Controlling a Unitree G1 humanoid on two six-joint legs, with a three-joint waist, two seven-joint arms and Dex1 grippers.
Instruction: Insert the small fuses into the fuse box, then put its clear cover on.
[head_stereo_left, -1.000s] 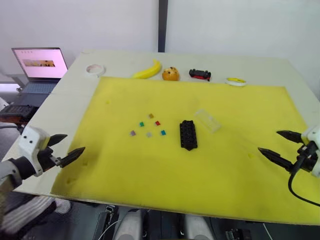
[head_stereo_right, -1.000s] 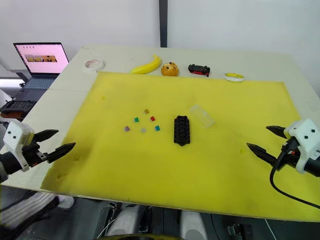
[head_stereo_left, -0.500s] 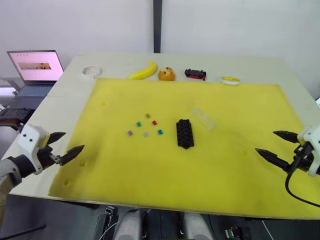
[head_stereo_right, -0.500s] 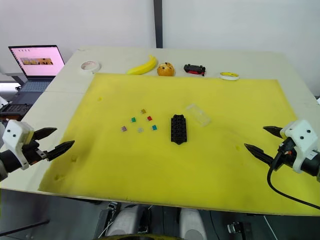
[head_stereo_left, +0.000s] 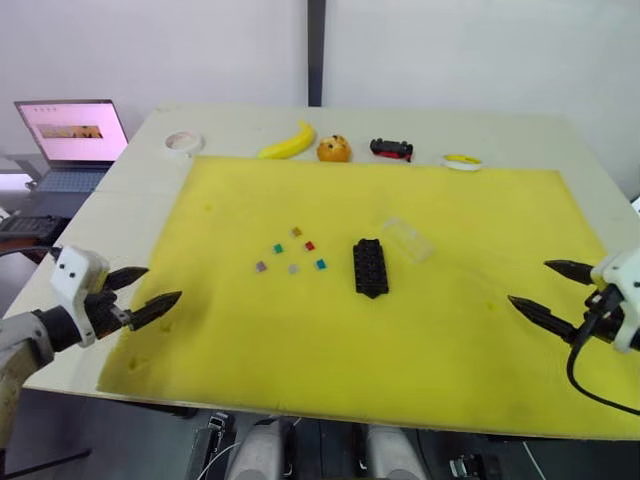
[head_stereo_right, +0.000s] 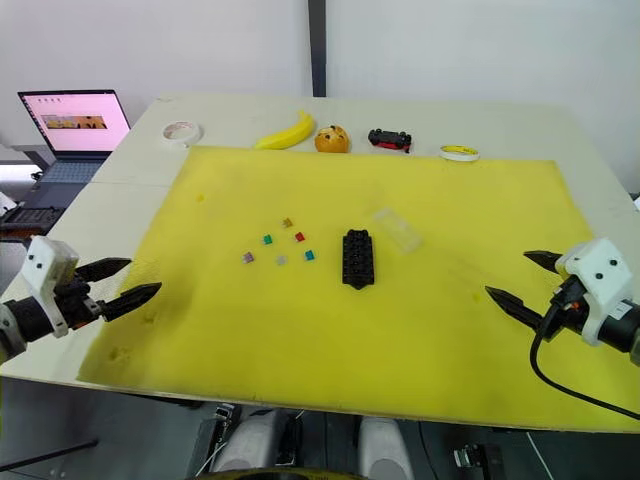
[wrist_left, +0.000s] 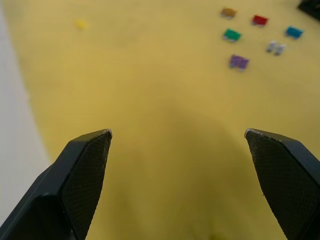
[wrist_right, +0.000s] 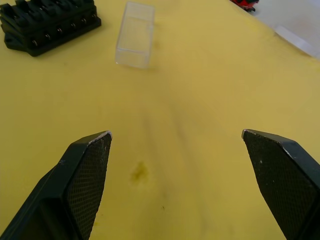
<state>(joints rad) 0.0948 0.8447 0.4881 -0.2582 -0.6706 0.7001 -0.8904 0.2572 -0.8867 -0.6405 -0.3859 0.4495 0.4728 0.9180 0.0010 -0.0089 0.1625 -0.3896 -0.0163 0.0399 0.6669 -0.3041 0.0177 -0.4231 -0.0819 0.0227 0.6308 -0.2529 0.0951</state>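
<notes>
1. My left gripper hovers over the near left edge of the yellow mat, fingers spread wide and holding nothing.
2. My right gripper hangs over the mat's near right side, likewise released and empty (both point in toward the middle).
3. The fuse box lies flat near the centre of the mat, its long side running near to far, with its slots facing up.
4. The small fuses sit loose in a little cluster just left of the fuse box, apart from it and from each other; in my left wrist view I make out an orange, a red, a teal, a green, a grey and a purple one.
5. The clear cover rests on the mat just beyond the fuse box's far right corner, near it but not touching, turned at an angle.
6. Along the far side of the tabletop, off the mat, stand a tape roll, a banana, a muffin-like bun, a toy car and a yellow ring.
7. A laptop sits open beyond the tabletop's left edge.
</notes>
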